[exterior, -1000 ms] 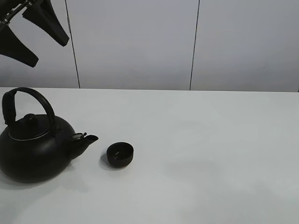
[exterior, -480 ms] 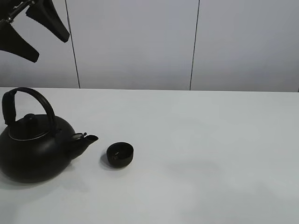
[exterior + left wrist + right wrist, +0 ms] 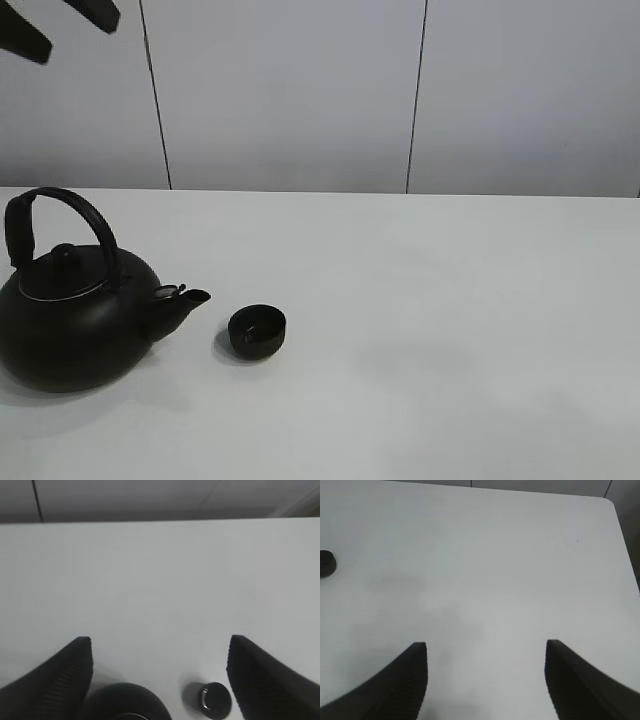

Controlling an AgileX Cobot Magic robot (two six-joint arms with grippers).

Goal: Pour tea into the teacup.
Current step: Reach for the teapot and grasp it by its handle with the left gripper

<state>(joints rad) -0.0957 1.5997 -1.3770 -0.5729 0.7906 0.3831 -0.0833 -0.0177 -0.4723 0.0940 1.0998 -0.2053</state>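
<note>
The teacup (image 3: 257, 331) is a small, low black cup standing on the white table just right of the spout of a big black teapot (image 3: 75, 310) with an arched handle. My left gripper (image 3: 60, 25) hangs high above the teapot at the top left edge, open and empty. In the left wrist view the left gripper (image 3: 160, 642) frames bare table, with the teapot (image 3: 125, 702) and teacup (image 3: 212, 700) far below. The right gripper (image 3: 486, 645) is open over bare table, far from the teacup (image 3: 326, 562). The exterior view does not show it.
The white table (image 3: 450, 330) stretches to the right of the cup. Its rounded far corner (image 3: 607, 502) shows in the right wrist view. A pale panelled wall (image 3: 300, 90) stands behind the table.
The left gripper has risen and drifted toward the upper left, now nearly out of the exterior view. Teapot and teacup have not moved.
</note>
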